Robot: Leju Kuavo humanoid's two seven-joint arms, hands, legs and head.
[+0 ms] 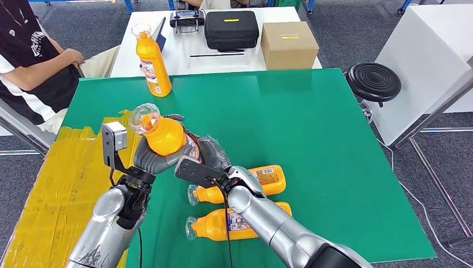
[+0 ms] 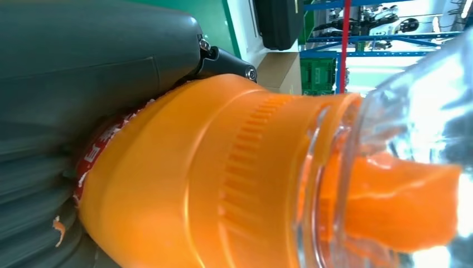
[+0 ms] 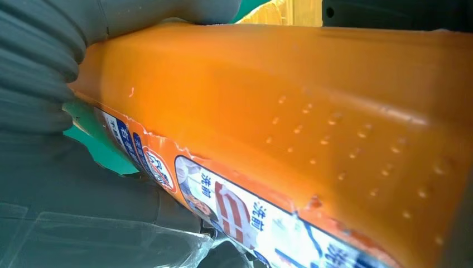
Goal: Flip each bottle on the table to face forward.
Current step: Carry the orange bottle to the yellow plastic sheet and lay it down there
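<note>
Above green table (image 1: 312, 128), near left edge: held bottle (image 1: 164, 135) lifted, long axis tilted, clear cap toward upper left. Left hand (image 1: 149, 158) wraps its body; right hand (image 1: 209, 156) grips lower body too. Two lying bottles (image 1: 245, 184) rest lengthwise, caps leftward. Upright bottle (image 1: 151, 58) at far edge. Yellow tape (image 1: 61, 184) along left side; white table behind.

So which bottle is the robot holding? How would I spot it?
Find the green table. Over its left side, both silver arms meet, and the left hand and right hand grip one orange bottle lifted off the mat. Unlike the two lying bottles and the standing bottle, it is tilted in the air.
</note>
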